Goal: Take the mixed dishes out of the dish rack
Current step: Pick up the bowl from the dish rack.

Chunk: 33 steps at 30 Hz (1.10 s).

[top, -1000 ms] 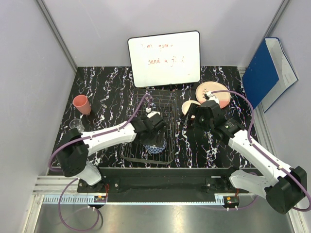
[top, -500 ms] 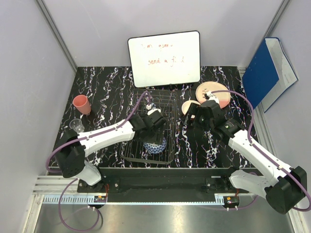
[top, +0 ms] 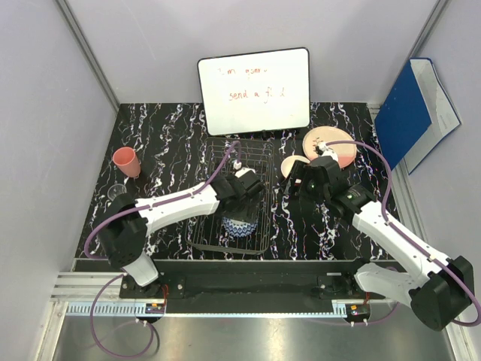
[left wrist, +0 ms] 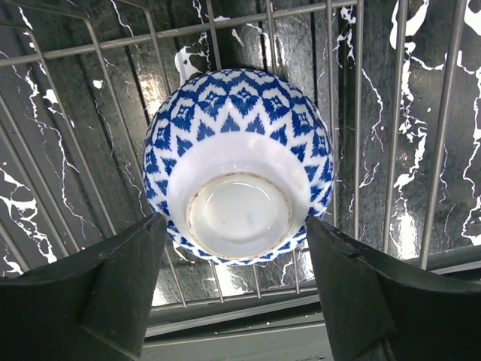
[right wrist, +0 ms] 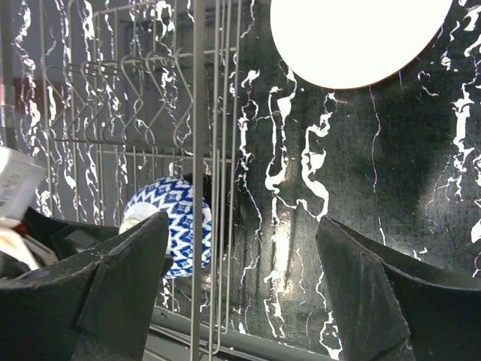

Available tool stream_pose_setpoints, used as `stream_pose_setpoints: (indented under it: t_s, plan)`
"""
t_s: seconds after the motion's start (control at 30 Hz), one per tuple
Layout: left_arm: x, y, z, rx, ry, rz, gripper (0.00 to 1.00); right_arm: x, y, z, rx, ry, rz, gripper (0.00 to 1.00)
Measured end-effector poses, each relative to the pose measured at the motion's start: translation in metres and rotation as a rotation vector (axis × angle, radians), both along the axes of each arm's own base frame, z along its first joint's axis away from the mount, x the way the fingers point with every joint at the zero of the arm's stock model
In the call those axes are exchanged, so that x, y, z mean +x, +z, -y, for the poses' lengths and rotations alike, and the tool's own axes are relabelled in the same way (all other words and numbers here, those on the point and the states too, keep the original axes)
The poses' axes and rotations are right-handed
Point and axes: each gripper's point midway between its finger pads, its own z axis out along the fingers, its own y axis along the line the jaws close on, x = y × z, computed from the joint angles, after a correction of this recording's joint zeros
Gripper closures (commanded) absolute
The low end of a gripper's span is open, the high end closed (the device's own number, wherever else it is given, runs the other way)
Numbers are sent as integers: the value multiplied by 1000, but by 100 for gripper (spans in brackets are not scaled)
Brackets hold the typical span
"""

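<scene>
Nearest, at the front end of the black wire dish rack (top: 254,159): blue-and-white patterned bowl (left wrist: 237,143), overturned on the wires, pale foot ring facing the left wrist camera; left fingers (top: 242,204) poised over it, spread wide, one tip at each flank of the bowl; cannot tell whether pressing on it or just short of contact; just right of the rack, over the black marbled surface (top: 169,143): right fingers (top: 295,188), held wide apart, nothing between them; out toward the left edge of the surface, well apart from the rack: small clear glass (top: 115,193), and beyond it a salmon-pink plastic cup (top: 126,161); farther back on the right, outside the rack: cream bowl (top: 288,164), partly hidden by the right arm (top: 391,233), just beside the pale pinkish-cream round plate (top: 331,143) behind it; farthest, propped against the back wall: whiteboard (top: 254,90) with red handwriting; at the right wall, a blue folder (top: 409,113), leaning.
</scene>
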Motion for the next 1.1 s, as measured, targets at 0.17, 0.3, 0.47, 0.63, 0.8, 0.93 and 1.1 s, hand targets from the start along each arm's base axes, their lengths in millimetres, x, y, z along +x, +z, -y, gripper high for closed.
stream_pose_setpoints:
  t_s: [0.17, 0.3, 0.47, 0.63, 0.8, 0.93, 1.1]
  plan:
    - [2, 1, -1, 6, 2, 11, 27, -1, -5, 0, -6, 0, -10, 13]
    - [3, 1, -1, 9, 2, 17, 23, 0, -6, 0, -7, 0, -10, 13]
    - [6, 3, -2, 17, -3, 29, 14, 0, -7, 0, -8, 1, -13, 13]
    - [8, 6, -2, 21, -2, 41, 14, 1, -7, -1, -5, 3, -14, 13]
    - [12, 11, 0, 17, -1, 57, 19, 1, -7, -2, -3, 5, -13, 13]
    - [15, 10, -2, 21, 3, 61, 24, 1, -7, -2, -1, 5, -11, 13]
    - [19, 8, -2, 22, 11, 62, 28, 2, -6, -3, 1, 5, -8, 13]
